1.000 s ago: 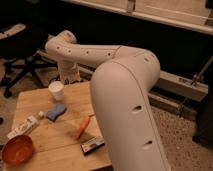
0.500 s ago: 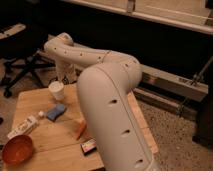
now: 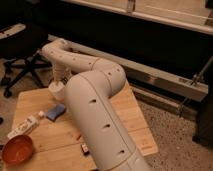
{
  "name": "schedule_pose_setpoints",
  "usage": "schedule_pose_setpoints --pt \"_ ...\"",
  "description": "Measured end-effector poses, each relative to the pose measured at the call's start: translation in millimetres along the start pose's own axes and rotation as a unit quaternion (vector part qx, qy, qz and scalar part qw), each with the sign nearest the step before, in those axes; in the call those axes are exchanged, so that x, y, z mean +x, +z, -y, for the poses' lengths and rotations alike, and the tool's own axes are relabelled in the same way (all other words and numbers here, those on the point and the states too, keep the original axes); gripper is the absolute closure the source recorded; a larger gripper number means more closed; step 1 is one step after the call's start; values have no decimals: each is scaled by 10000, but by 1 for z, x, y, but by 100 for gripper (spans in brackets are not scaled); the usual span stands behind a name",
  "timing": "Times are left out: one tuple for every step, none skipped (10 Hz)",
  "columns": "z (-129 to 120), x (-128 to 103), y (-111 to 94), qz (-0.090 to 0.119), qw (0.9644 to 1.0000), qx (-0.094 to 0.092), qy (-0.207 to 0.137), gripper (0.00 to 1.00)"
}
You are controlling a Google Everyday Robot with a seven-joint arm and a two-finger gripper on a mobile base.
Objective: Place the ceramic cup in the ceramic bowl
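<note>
Swung leftward since a second ago, the white arm (image 3: 95,110) now hides the middle of the wooden table (image 3: 30,102). Its gripper (image 3: 59,80) hangs at the table's far side, right over the ceramic cup (image 3: 56,91), which stands where it stood. Whether the gripper grasps the cup cannot be told. The ceramic bowl (image 3: 17,149) sits at the near left corner, well apart, with a blue block (image 3: 56,111) and a white carton (image 3: 24,126) between them.

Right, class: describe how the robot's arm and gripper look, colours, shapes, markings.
The arm is off-white: thick, smooth, rounded tubes with bulbous joints and small dark dots along the shells. No cables show. The gripper, at the far left of the table by the ceramic cup, is the same pale colour.
</note>
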Motion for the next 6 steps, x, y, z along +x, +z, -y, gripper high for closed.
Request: schedule_pose_setpoints --pt "0 -1 12 -95 9999 -70 56 36" --pt "0 1 25 -232 9995 -188 129 41" --pt "-2 6 38 -416 9984 -347 169 51" --pt "-5 10 47 -555 9972 -481 168 61" --pt "-10 12 49 -663 9961 -578 88 73" --pt "-14 12 46 -694 9958 -593 5 81"
